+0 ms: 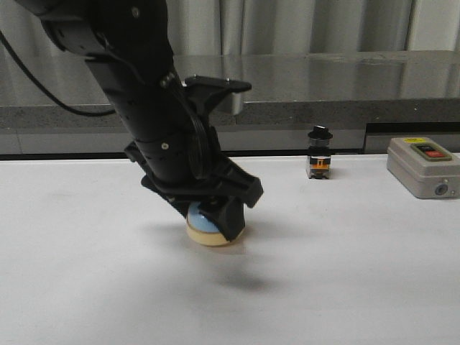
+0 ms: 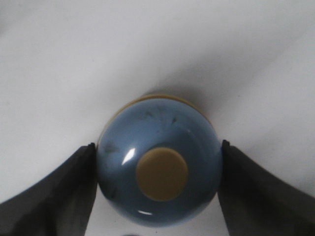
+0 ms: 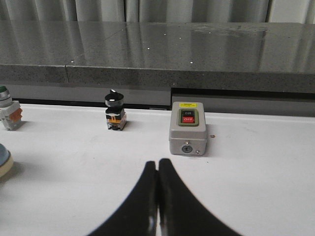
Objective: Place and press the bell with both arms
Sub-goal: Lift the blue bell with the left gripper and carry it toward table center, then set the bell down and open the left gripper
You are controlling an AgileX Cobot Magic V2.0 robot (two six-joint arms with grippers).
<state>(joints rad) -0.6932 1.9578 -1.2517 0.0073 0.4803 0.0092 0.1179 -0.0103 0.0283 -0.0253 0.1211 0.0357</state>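
Left claw (image 2: 158, 162) snug around bell (image 2: 158, 162) on table (image 1: 345, 273); green-capped switch (image 3: 9, 109) only in right wrist view, right claw (image 3: 157, 172) closed, empty.

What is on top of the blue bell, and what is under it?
On the bell dome sits its cream button, uncovered; the left gripper fingers flank the dome's sides. Under it, the cream base rests on the white table. The contact underneath is hidden.

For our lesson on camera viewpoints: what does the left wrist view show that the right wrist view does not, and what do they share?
Only the left wrist view: the bell's cream button and the left hand gripping the dome.

Only the right wrist view: the closed right hand, the black-knobbed switch, the grey ON/OFF box, the green-capped switch, and the grey counter.

Both: the bell and the white table.
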